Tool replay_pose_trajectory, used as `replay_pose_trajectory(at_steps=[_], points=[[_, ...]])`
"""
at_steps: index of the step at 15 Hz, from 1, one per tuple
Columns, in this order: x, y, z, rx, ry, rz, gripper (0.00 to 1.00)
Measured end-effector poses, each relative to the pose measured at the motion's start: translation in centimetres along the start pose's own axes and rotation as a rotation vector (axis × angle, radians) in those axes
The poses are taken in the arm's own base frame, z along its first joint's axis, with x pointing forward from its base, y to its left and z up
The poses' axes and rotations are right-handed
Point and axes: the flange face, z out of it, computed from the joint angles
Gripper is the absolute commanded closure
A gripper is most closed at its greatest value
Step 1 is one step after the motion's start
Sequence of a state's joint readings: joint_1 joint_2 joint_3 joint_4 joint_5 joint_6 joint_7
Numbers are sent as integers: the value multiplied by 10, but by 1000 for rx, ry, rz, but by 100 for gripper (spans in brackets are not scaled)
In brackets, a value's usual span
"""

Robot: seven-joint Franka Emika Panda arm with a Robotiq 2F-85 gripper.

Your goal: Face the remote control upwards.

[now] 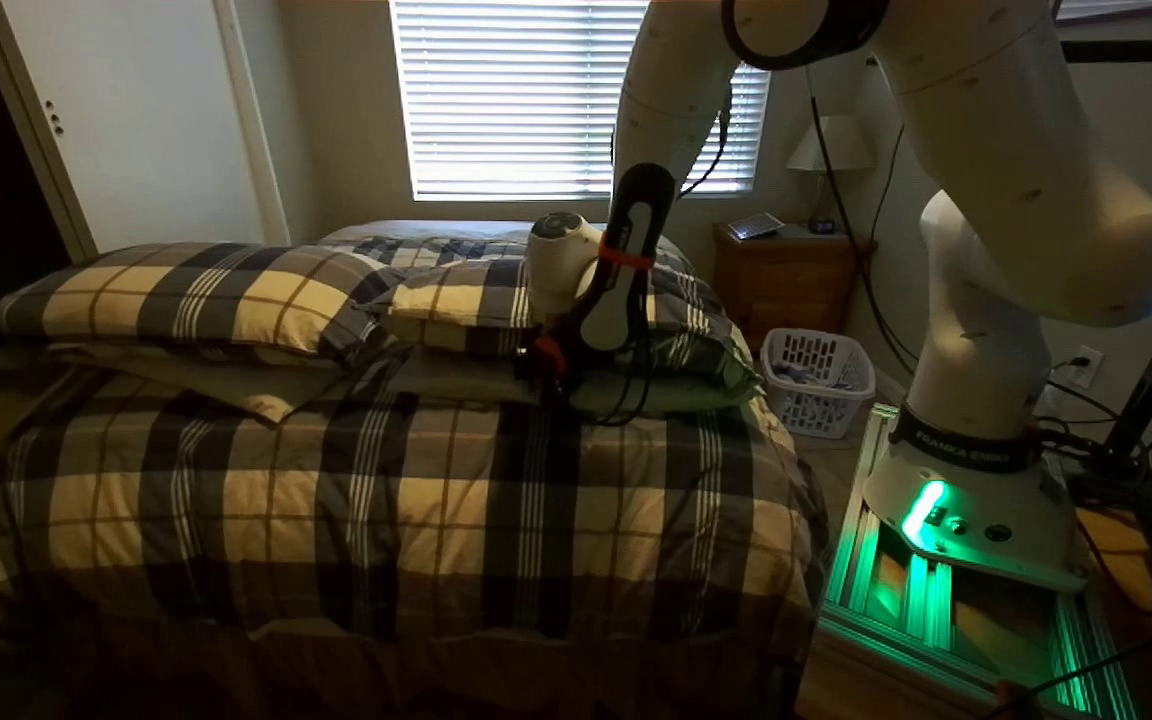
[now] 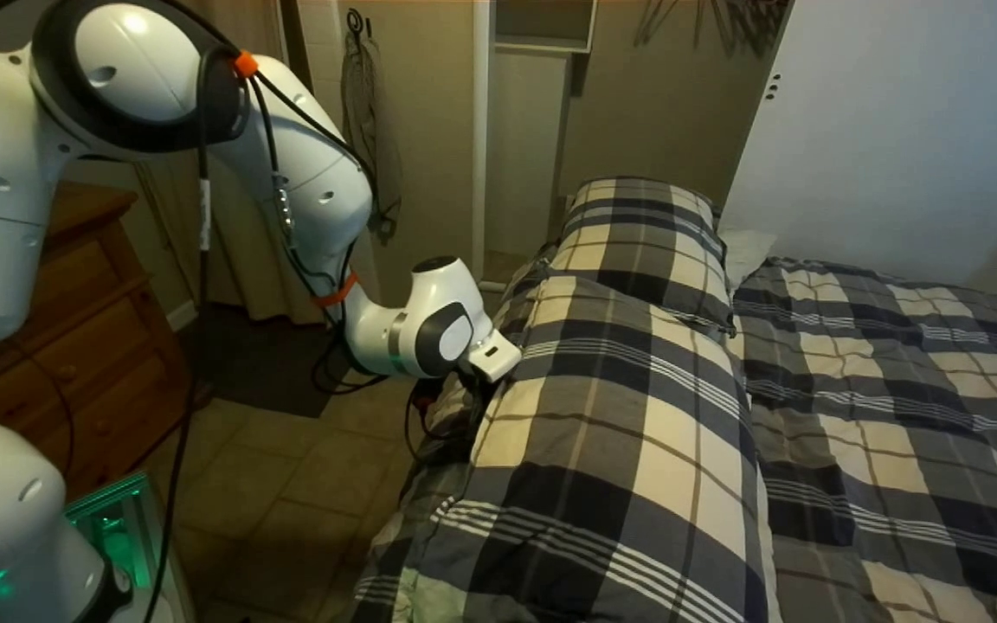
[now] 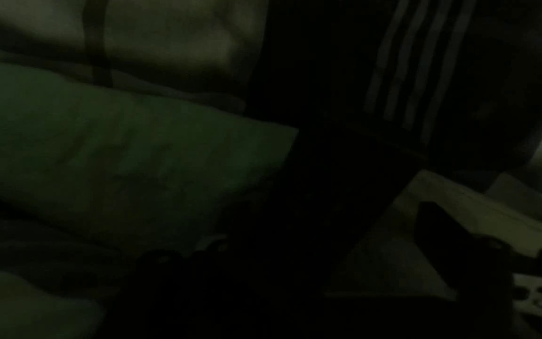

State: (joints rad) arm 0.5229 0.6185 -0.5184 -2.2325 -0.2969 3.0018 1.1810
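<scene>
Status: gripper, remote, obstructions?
Gripper open. Probable remote control in front of it, too dark to tell facing. Plaid pillow close alongside, may hinder turning.

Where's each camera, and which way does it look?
In an exterior view: off the bed, facing across it to the window; arm and base show.
In an exterior view: up high, looking down across pillows to a white panel; arm shows.
Wrist view: on the arm's end, facing dim bedding and perhaps the remote control; pincer partly shows.
Both exterior views share bed, pillows, arm and panel.
</scene>
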Motion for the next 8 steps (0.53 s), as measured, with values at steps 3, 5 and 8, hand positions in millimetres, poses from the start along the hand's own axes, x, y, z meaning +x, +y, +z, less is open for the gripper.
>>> replay_pose_trajectory(at_steps=[3, 5, 8], points=[[2, 7, -4, -10, 10, 4, 11], [3, 9, -5, -11, 8, 14, 1], [5, 11, -5, -11, 7, 27, 0]])
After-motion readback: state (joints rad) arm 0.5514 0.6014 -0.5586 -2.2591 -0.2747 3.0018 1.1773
